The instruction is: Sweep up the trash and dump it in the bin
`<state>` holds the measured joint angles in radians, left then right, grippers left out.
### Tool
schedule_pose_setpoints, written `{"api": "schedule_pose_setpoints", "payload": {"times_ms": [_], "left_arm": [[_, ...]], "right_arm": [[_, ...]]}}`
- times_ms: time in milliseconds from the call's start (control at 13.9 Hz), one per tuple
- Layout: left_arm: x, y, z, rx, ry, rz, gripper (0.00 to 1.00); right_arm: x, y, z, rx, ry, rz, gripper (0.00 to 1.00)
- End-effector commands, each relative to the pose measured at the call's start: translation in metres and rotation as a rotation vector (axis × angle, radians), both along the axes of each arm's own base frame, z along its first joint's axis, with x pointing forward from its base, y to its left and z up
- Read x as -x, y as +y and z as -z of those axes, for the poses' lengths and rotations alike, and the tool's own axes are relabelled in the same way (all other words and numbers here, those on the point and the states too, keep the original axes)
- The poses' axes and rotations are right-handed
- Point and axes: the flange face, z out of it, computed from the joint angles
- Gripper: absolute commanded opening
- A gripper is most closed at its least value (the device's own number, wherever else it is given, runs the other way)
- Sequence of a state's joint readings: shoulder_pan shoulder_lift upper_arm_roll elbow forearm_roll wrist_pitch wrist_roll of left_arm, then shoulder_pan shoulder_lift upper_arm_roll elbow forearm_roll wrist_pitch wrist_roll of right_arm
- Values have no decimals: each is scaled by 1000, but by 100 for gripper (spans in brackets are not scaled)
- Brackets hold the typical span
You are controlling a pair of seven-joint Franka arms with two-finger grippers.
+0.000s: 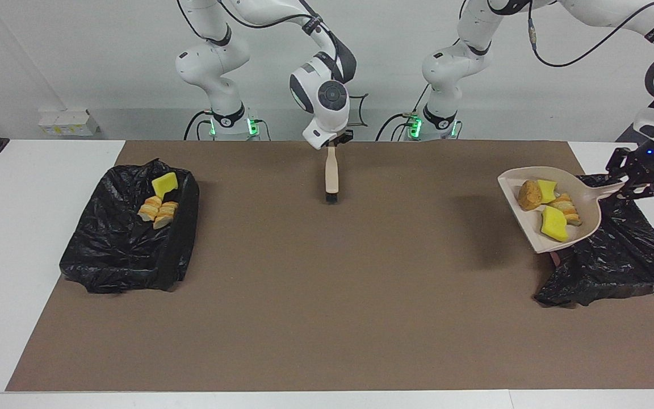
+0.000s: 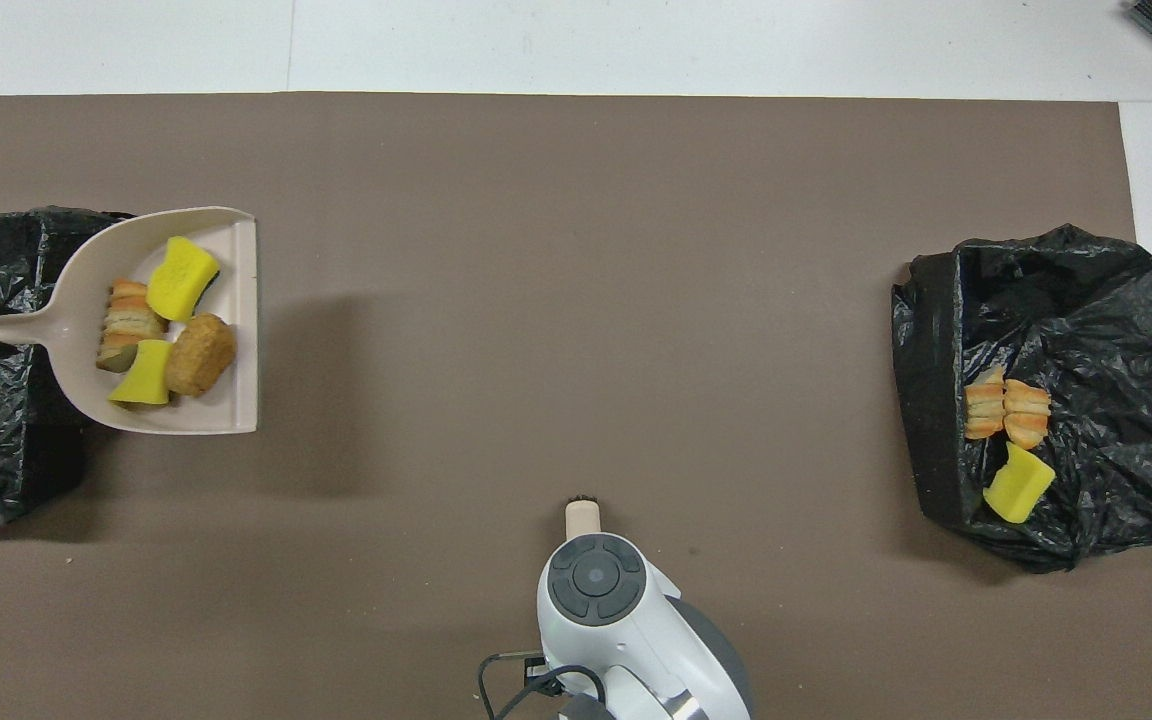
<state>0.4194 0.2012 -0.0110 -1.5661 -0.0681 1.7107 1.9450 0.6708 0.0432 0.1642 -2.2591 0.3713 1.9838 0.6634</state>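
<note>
While the right gripper (image 1: 334, 141) hangs clenched on the beige wooden brush (image 1: 331, 173), bristles down over the brown mat (image 1: 327, 295), the left gripper (image 1: 628, 180) grasps the handle of the beige plastic dustpan (image 1: 582, 224); ahead of its fingers the yellow sponge and tan bread trash (image 1: 551, 207) rides over the black bag-lined bin (image 1: 616, 261)

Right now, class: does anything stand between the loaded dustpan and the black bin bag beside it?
Nothing visible does. The left pincer holds the dustpan raised over the bin bag edge, the trash in it.
</note>
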Motion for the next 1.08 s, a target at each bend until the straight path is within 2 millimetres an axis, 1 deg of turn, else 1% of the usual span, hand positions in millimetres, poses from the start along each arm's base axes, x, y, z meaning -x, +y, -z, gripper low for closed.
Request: {"api": "schedule_pose_setpoints", "payload": {"times_ms": [0,72,144,216,360,432,504,576,649,721,793,865,937,1009], "left_arm": [[12,58,-19,-22,-18,-6,0],[18,80,-25,-38,-38,-18,0],[17,94,-31,-85,-49,-11,0],[13,99,-36,-153,-56,-1,0],[5,107,-41,-286,-89,5,0],[2,110,-43,-334,-112,-15,0],[1,112,-44,-379,-121,-44,0],[1,109,-37,-429,-112,-68,0],[-3,96,-32,-485,-107,-84,0],[-6,79,-27,-553,-95,-94,0],[-4,64,-21,-617,-77,-113,0],[-4,40,-16,-668,-74,-131,0],[-2,17,-11,-729,-71,-143,0],[5,-2,-6,-789,-62,-138,0]], "right_arm": [[-3,-2,7,-6,-6,8,0],[-4,-2,13,-3,-5,12,3],[-6,-1,16,-9,-15,16,7],[-6,-1,17,-8,-12,15,15],[-7,0,17,-7,-9,16,37],[-10,0,16,-9,-11,19,52],[-10,1,16,-10,-13,18,71],[-12,2,14,-10,-17,15,83],[-13,3,11,-9,-22,21,100],[-16,5,4,-18,-37,22,100],[-21,7,-3,-28,-49,28,100],[-29,3,-15,-43,-71,42,100],[-38,-4,-35,-65,-109,61,100],[-54,-20,-53,-70,-157,78,100]]}}
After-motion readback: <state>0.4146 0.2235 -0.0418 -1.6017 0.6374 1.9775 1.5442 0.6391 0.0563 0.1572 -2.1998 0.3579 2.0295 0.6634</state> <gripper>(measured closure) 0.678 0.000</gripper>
